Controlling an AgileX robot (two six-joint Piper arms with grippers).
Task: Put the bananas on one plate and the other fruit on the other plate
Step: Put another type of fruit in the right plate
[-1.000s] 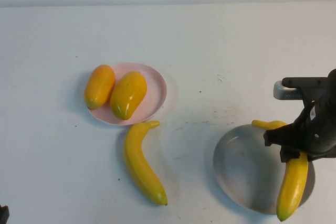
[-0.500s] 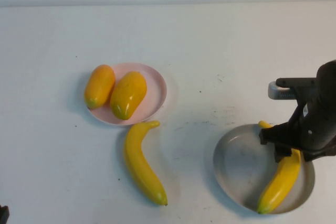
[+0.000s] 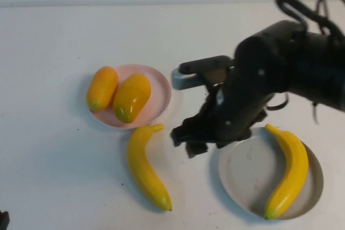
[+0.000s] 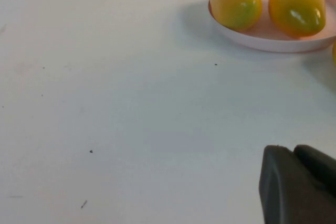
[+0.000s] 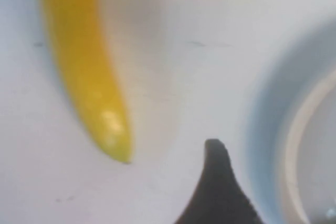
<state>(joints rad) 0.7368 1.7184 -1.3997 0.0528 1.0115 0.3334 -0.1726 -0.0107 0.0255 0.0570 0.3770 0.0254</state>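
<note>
A: White bench (image 3: 54, 36), plain. Containers?
B: Pink plate (image 3: 159, 92): two mangoes (image 3: 131, 97). Grey plate (image 3: 245, 173): one banana (image 3: 287, 172), along its right rim.
A: Loose items?
B: Second banana (image 3: 144, 166), on the bench just below the pink plate.
A: Claws?
B: Right claw (image 3: 186, 141): spread wide, holding nothing, between loose banana and grey plate. Left claw (image 4: 299, 184): closed, empty, at the near left corner.
A: Changes?
B: Right claw has left the grey plate and moved leftward; the plated banana lies free.
</note>
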